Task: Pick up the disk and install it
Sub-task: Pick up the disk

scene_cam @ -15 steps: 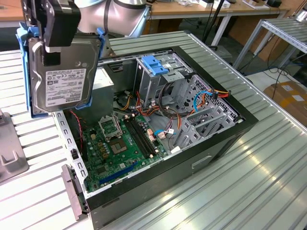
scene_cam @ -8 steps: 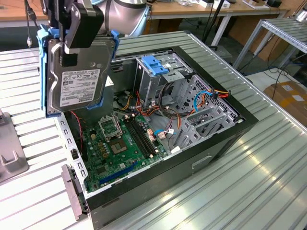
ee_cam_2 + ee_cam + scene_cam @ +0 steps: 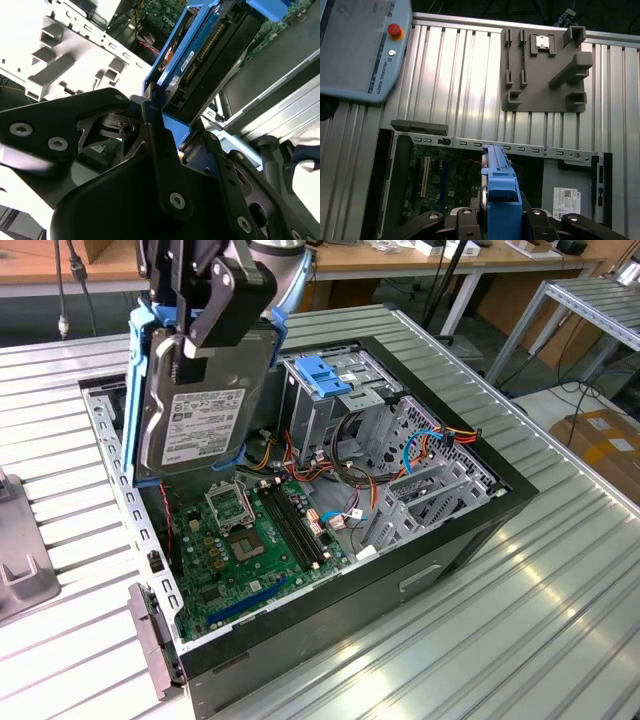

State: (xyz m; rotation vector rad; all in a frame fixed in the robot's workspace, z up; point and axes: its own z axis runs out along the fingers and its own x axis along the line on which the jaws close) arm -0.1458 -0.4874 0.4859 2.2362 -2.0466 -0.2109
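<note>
My pincer [image 3: 197, 328] clamped on disk [image 3: 198, 420], upper left of exterior view. Disk hangs upright over open computer case [image 3: 310, 628]. Motherboard [image 3: 250, 550] below at centre, drive cage [image 3: 330, 400] further right.

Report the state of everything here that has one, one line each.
computer case, lying on its side, cover off, inside exposed.
disk, held in the air over the computer case, standing on edge, not in a bay.
gripper, shut on the disk at its upper end.
grey tray, lying flat, a small square part in one slot.
</note>
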